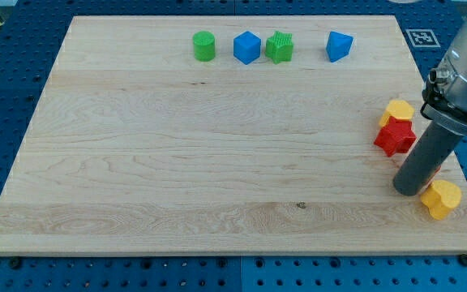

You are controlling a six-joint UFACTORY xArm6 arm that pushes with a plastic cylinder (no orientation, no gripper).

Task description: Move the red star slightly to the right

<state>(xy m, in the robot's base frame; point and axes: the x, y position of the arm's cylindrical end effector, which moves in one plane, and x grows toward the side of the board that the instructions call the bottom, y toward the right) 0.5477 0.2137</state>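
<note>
The red star (394, 138) lies near the wooden board's (217, 162) right edge, touching a yellow block (398, 111) just above it. My tip (409, 191) is at the lower end of the dark rod, just below and slightly right of the red star. A yellow heart-like block (442, 198) lies right beside the tip on its right. A sliver of another red block (436, 171) shows behind the rod.
Along the view's top stand a green cylinder (204, 45), a blue cube (247, 47), a green star-like block (280, 47) and a blue block (339, 46). The board's right edge is close to the rod.
</note>
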